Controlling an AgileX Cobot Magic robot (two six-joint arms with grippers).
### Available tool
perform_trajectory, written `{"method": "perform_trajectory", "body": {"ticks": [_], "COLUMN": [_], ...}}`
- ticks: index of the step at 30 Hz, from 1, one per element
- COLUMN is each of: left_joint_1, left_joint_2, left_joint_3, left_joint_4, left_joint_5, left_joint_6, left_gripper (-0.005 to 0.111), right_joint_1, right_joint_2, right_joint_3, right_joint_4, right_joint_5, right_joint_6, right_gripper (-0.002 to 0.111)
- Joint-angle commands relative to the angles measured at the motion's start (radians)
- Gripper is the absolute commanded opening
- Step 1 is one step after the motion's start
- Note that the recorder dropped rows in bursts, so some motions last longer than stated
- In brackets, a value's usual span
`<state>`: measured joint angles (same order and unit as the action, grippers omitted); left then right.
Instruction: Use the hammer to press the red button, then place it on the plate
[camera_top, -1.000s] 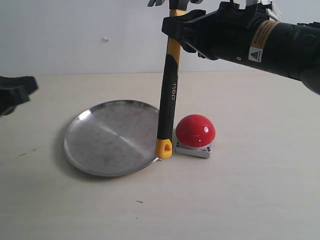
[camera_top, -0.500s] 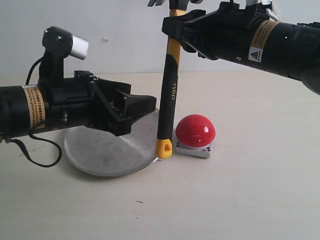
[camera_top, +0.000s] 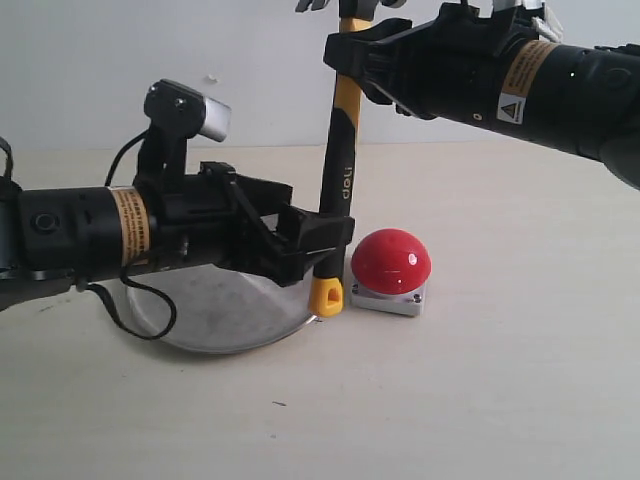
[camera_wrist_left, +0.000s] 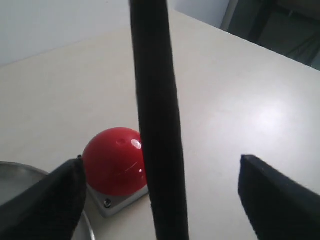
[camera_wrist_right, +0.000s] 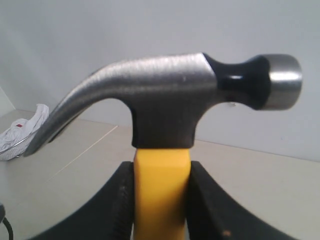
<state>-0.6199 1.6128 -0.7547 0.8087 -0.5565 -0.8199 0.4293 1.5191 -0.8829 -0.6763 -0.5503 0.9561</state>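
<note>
See the hammer (camera_top: 337, 190) standing straight up: steel head at 12 o'clock, yellow loop at 6 o'clock. Find the loop right by the rim of the plate (camera_top: 200, 322), on the plate's 3 o'clock side; hard to tell if touching or just above. Find the red button (camera_top: 391, 260) just beside the loop, at the loop's 3 o'clock, with a small gap between.

Look at the right gripper (camera_top: 345, 60): pinching the yellow neck tight, right under the head. Look at the left gripper (camera_top: 325, 235): spread wide, one finger on each side of the black grip, not squeezing.

Looks like a pass from one gripper to the other. To do it well:

- Line up the black grip in the middle of the spread fingers.
- Squeeze slowly and flat on the grip, not on a corner.
- Keep the top hold tight until the low hold feels firm.
- Keep the hammer straight, so as not to bump the button or scrape the plate.
</note>
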Motion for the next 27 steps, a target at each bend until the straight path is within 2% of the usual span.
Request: {"method": "perform_trajectory", "body": {"ticks": [1,11,14,15,17,21,27], "left_joint_1": [-0.01,-0.01,-0.01,-0.01,-0.01,-0.01,-0.01], "left_joint_2": [0.022,0.174,0.184,0.184,0.184,0.184,0.184], "left_joint_3": [-0.03,-0.121,-0.131,-0.133,-0.133,-0.133,-0.133], "left_joint_4": [-0.015,-0.014,-0.014,-0.014,-0.014,0.0,-0.016], "left_joint_5": [-0.019,-0.032,-0.044,-0.048,-0.051,-0.051,-0.051], "left_joint_6": [0.007,0.006,0.006,0.006,0.006,0.006,0.006], "left_gripper": [0.08,0.08,0.075,0.071,0.054,0.0,0.0], "right_joint_1": [0.002,0.002,0.002,0.002,0.002,0.002,0.002], "right_joint_2": [-0.015,-0.015,-0.015,-0.015,-0.015,-0.015,-0.015], "right_joint_3": [-0.006,-0.006,-0.006,-0.006,-0.006,-0.006,-0.006], "right_joint_4": [0.028,0.028,0.028,0.028,0.028,0.028,0.033], "right_joint_5": [-0.072,-0.072,-0.072,-0.072,-0.072,-0.072,-0.072], "right_joint_6": [0.0,0.042,0.042,0.042,0.042,0.04,0.04], "right_gripper": [0.0,0.0,0.0,0.0,0.0,0.0,0.0]}}
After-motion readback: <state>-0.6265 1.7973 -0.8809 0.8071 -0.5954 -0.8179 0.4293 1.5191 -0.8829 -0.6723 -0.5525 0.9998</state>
